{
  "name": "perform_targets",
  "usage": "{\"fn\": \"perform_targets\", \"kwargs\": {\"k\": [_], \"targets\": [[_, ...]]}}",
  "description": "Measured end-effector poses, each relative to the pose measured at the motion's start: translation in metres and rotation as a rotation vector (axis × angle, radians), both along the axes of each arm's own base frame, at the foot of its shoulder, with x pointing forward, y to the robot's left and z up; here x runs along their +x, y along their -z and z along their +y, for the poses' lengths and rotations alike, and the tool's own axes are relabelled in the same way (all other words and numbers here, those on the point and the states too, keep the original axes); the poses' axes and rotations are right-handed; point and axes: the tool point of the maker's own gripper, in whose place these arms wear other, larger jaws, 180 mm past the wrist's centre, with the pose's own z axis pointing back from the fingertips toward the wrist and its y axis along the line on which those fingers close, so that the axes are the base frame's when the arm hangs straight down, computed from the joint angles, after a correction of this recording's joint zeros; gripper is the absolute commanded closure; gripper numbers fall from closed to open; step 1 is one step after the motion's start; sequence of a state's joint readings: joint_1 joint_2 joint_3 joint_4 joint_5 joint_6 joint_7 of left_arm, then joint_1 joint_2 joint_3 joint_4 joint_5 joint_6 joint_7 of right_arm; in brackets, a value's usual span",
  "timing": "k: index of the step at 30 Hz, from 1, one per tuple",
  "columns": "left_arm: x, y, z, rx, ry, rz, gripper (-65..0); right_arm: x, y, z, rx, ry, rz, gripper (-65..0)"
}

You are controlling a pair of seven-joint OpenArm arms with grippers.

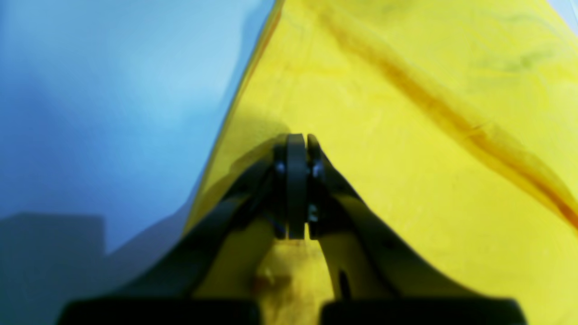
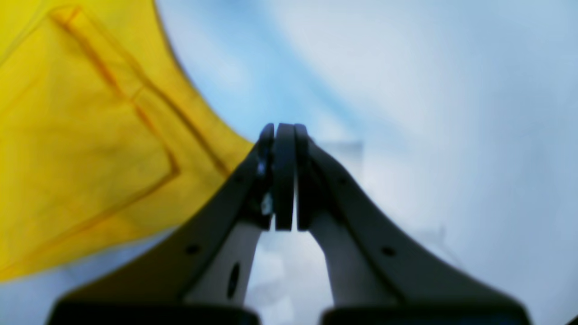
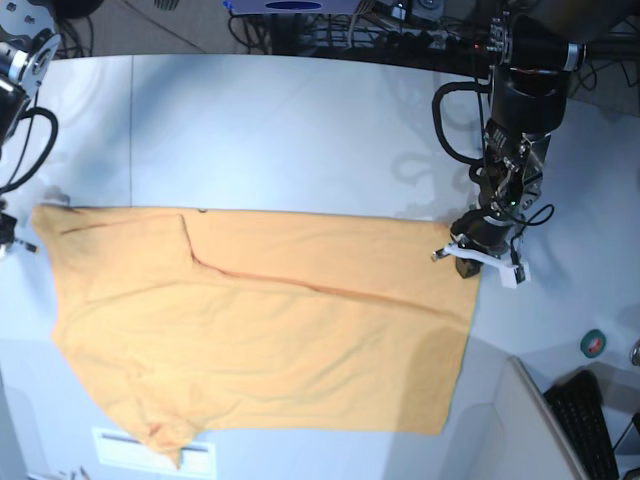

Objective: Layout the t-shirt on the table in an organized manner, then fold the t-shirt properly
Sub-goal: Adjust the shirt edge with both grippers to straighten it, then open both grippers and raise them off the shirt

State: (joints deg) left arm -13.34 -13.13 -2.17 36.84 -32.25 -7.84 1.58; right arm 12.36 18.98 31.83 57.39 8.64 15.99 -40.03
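Note:
The orange-yellow t-shirt [image 3: 260, 330] lies spread wide and mostly flat on the pale table [image 3: 300, 130], with one diagonal crease and a sleeve [image 3: 165, 435] trailing toward the front. My left gripper [image 1: 295, 135] is shut, its tips pinching the cloth [image 1: 406, 180] at the shirt's right edge; in the base view this gripper [image 3: 468, 262] sits at the far right corner. My right gripper [image 2: 284, 126] has its fingers nearly together with nothing between them, over bare table just beside a hemmed corner of the shirt [image 2: 90, 144]. It barely shows at the base view's left edge.
Cables and equipment [image 3: 400, 25] line the table's back edge. A small tape roll [image 3: 595, 342] and a keyboard [image 3: 592, 420] sit at the right front. A white label [image 3: 130, 448] lies by the front edge under the sleeve. A dark seam [image 3: 132, 130] crosses the tabletop.

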Motion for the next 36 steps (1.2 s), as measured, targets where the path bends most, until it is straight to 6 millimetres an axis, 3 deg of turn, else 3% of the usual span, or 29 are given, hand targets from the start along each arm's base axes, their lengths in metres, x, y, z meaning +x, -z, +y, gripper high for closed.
{"fn": "perform_targets", "kwargs": {"k": [1, 2, 6, 10, 21, 36], "targets": [[0.000, 0.000, 0.002, 0.003, -0.005, -0.001, 0.0, 0.000, -0.002, 0.007, 0.024, -0.005, -0.005, -16.2], [0.000, -0.001, 0.004, 0.006, -0.005, -0.004, 0.0, -0.001, -0.004, 0.012, 0.032, -0.015, -0.012, -18.3], [0.002, -0.003, 0.011, 0.020, -0.005, 0.002, 0.0, -0.015, 0.006, 0.036, 0.064, -0.142, 0.086, -17.9], [0.002, -0.004, 0.013, 0.025, -0.005, 0.005, 0.0, -0.014, 0.010, 0.053, 0.092, -0.221, 0.103, -18.0], [0.002, -0.004, 0.016, 0.032, -0.009, 0.007, 0.0, -0.014, 0.034, 0.054, 0.172, -0.182, 0.147, -18.2], [0.002, -0.004, 0.016, 0.032, -0.009, 0.007, 0.0, -0.016, 0.037, 0.053, 0.176, -0.177, 0.157, -15.9]]}}
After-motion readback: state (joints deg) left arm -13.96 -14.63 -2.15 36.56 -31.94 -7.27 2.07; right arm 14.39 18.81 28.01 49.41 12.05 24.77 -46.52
